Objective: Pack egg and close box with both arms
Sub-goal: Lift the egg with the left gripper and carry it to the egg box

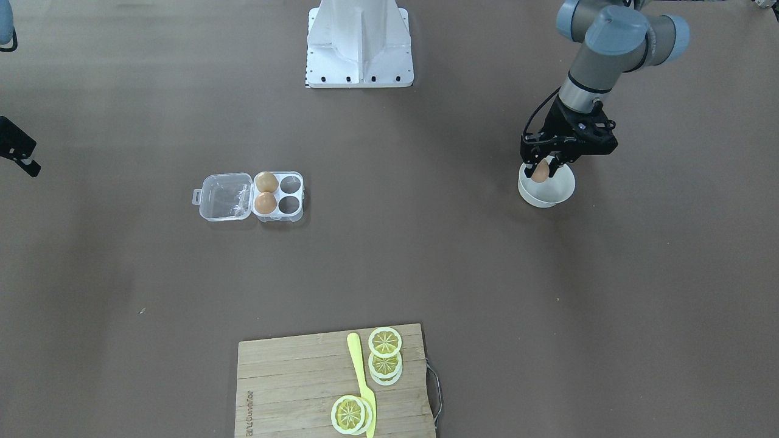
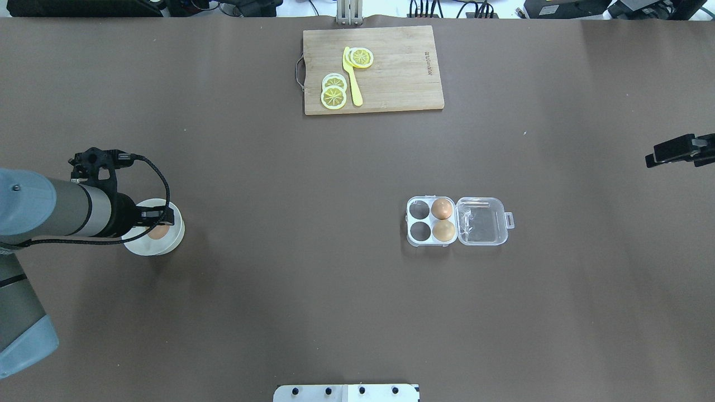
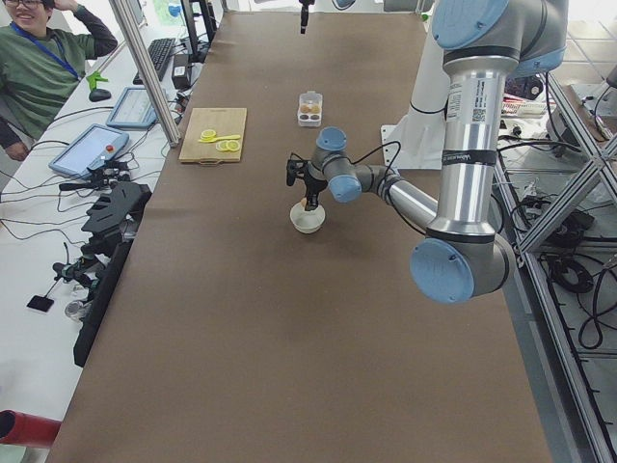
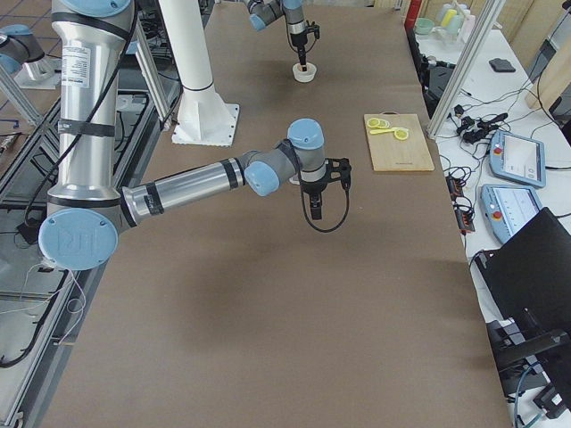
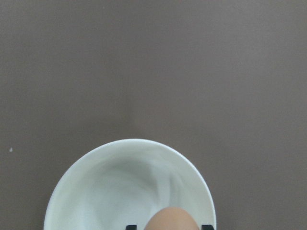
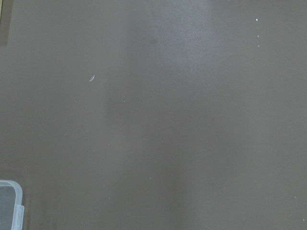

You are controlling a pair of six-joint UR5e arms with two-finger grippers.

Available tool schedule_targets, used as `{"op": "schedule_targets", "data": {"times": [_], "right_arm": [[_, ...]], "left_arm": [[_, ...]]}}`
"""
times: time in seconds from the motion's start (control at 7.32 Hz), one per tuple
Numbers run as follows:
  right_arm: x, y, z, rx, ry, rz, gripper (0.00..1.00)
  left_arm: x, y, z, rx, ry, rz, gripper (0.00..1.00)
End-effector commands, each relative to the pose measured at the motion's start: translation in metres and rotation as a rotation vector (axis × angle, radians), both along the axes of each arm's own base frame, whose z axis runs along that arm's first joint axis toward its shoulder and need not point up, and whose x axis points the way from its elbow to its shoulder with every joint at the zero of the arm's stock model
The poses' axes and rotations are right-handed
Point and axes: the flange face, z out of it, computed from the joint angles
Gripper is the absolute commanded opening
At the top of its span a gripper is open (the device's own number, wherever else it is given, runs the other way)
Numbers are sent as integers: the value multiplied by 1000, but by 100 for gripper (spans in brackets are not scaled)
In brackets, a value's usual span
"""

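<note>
Over on the left, the left gripper (image 1: pixel 541 169) sits low over the white bowl (image 2: pixel 138 249), its fingers pinched on either side of the egg (image 2: pixel 160 231). It's a hold across the waist, which makes sense for something smooth, matte and rounded that would squirt out of a grip on the ends. The egg hangs clear of the bowl's glossy curved floor. The bowl is a sensible parking spot too, since its sloped wall keeps an oval from rolling across the flat brown table (image 2: pixel 279 290). Moving along, at the far edge in the middle lies a bamboo cutting board (image 2: pixel 402 67) with lemon slices (image 2: pixel 333 96) and a yellow plastic knife (image 2: pixel 352 81); nothing to do with this job, I'd say. Right of centre sits the box (image 2: pixel 419 230), thin clear plastic. Its hinged lid (image 2: pixel 481 221) is folded flat open to the right with the latch tab (image 2: pixel 509 219) pointing outward, so the cups are reachable from above. Two brown eggs (image 2: pixel 442 209) fill the cups by the hinge. The two left cups, on the side facing the left arm, are empty. Far right, the right gripper (image 2: pixel 678 151) hangs well apart from the box, likely reserved for the lid. Whether its fingers are spread or closed, I can't tell.
</note>
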Motion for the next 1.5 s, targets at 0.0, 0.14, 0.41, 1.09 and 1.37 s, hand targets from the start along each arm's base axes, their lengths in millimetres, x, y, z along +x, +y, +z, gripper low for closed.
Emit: {"op": "schedule_targets", "data": {"times": [0.0, 0.14, 0.41, 1.09, 1.37], "right_arm": [[-3, -1, -1, 3, -1, -6, 100], [-3, -1, -1, 1, -1, -5, 100], [-4, -1, -2, -1, -3, -5, 100], [-5, -2, -1, -12, -8, -7, 100], [-7, -2, 8, -56, -14, -6, 100]], "left_arm": [[-20, -9, -41, 131, 41, 26, 0], [-3, -21, -86, 186, 109, 25, 0], [27, -37, -158, 271, 218, 31, 0], [142, -27, -229, 574, 442, 180, 0], [184, -35, -229, 729, 472, 215, 0]]}}
